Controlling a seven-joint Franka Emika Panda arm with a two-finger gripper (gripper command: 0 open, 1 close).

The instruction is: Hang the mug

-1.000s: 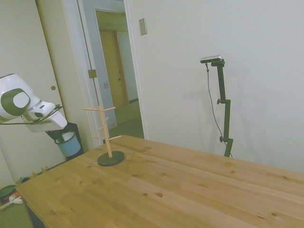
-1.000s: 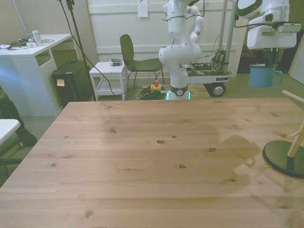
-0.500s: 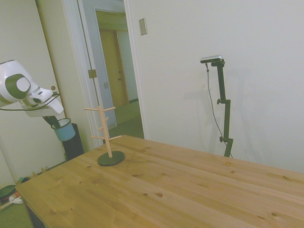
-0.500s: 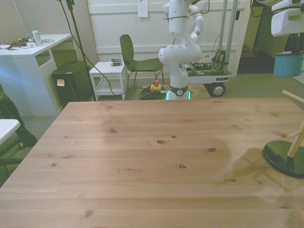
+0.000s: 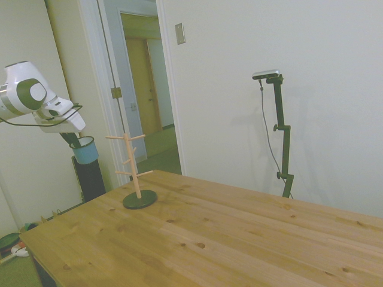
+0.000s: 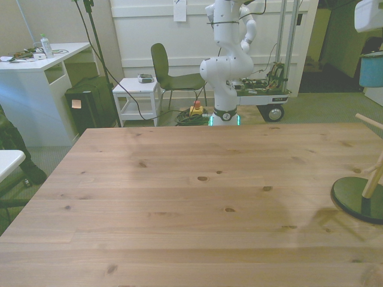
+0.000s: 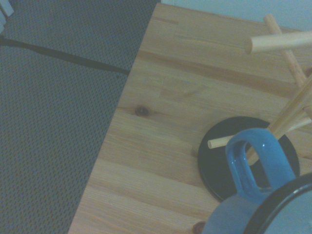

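Mug (image 5: 84, 150) is in the air, hanging under the gripper (image 5: 73, 140) left of the rack (image 5: 133, 170), level with its top pegs. Claw clamped on the mug's rim, by the look of it. Not hung yet: handle still needs threading onto a peg.

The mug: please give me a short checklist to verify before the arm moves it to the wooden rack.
1. Mug carried by the gripper: ok, it hangs in the air below it.
2. Mug upright: ok in the side view.
3. Handle free: ok, open loop in the wrist view.
4. Rack standing on its dark base: ok.
5. Pegs bare: ok.
6. Finger grip firm: cannot tell.
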